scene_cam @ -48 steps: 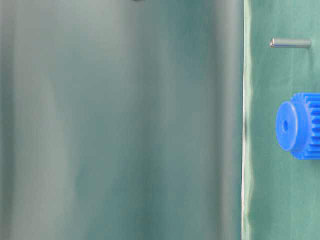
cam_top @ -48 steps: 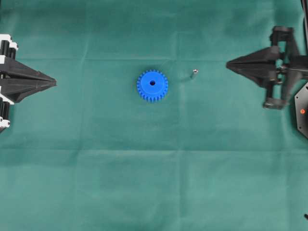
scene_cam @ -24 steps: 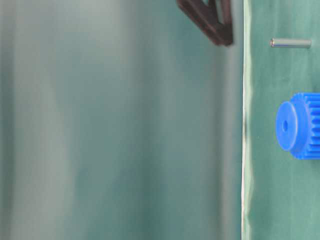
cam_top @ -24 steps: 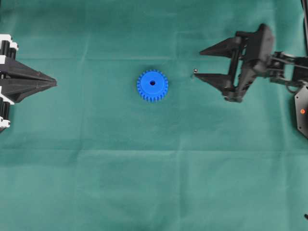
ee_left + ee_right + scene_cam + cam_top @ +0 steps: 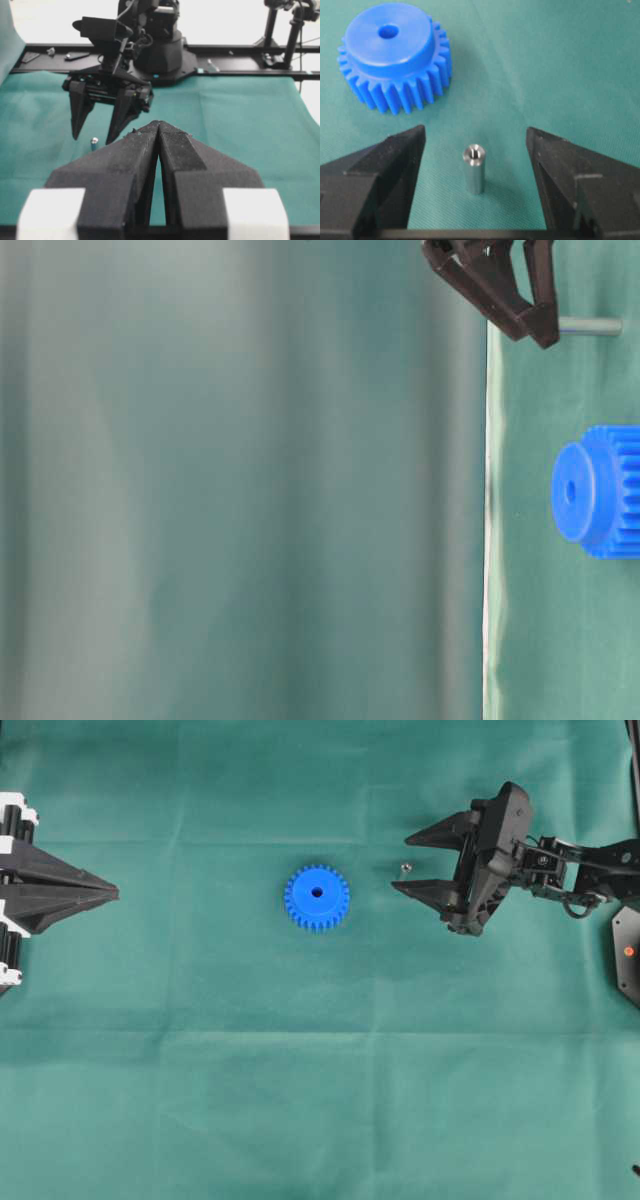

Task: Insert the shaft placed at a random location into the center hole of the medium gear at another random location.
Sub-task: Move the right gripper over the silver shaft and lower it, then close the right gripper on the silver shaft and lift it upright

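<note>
The blue medium gear (image 5: pixel 317 897) lies flat on the green cloth, hub up, center hole (image 5: pixel 317 892) open. It also shows in the table-level view (image 5: pixel 600 490) and the right wrist view (image 5: pixel 395 55). The silver shaft (image 5: pixel 405 868) stands upright to the gear's right. My right gripper (image 5: pixel 400 865) is open, with one finger on each side of the shaft (image 5: pixel 473 167) and touching neither. My left gripper (image 5: pixel 117 892) is shut and empty at the far left edge, with its tips together in the left wrist view (image 5: pixel 159 122).
A black fixture with an orange dot (image 5: pixel 625 950) sits at the right edge. The right arm's base and a black rail (image 5: pixel 240 49) stand along the far side of the cloth in the left wrist view.
My right gripper has opened and moved left and down from the right edge, and its fingers now straddle the shaft. The gear, shaft and left gripper have not moved.
</note>
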You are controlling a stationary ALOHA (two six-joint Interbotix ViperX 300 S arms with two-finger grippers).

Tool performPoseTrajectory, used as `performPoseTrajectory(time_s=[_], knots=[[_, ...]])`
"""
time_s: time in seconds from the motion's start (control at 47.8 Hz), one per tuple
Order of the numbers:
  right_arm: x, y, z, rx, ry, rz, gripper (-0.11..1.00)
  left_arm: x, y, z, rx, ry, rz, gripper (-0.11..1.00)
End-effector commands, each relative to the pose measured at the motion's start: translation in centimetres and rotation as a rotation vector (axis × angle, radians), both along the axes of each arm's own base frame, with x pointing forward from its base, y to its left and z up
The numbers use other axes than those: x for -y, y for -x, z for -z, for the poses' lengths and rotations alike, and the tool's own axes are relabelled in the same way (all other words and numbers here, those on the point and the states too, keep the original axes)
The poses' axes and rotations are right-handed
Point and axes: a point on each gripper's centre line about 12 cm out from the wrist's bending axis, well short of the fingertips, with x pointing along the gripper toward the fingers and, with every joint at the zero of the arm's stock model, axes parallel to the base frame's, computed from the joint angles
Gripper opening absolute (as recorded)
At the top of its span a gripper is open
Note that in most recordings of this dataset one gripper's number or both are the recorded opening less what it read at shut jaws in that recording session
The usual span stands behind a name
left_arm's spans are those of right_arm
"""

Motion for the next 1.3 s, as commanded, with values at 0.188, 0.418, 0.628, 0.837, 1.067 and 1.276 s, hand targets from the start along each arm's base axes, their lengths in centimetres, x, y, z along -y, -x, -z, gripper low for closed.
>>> performPoseTrajectory(time_s=[0.188, 0.418, 0.628, 0.837, 1.067, 1.276], knots=[[0.1, -0.3, -0.2, 0.010, 0.013, -0.003, 0.76, 0.0, -0.2, -0.5, 0.005, 0.000, -0.001, 0.00], [-0.3, -0.3, 0.1, -0.013, 0.018, -0.034, 0.29, -0.1, -0.2, -0.5, 0.005, 0.000, -0.003, 0.00], [-0.6, -0.4, 0.2, -0.030, 0.013, -0.044, 0.13, -0.1, -0.2, -0.5, -0.002, 0.000, -0.003, 0.00], [-0.5, -0.5, -0.8, -0.010, 0.015, -0.039, 0.13, -0.1, -0.2, -0.5, 0.000, 0.002, -0.003, 0.00], [-0.6, -0.2, -5.5, 0.022, 0.020, -0.041, 0.13, -0.1, -0.2, -0.5, 0.000, 0.002, -0.003, 0.00], [-0.8, 0.4, -8.4, 0.031, 0.028, -0.049, 0.13, -0.1, -0.2, -0.5, 0.000, 0.002, -0.003, 0.00]])
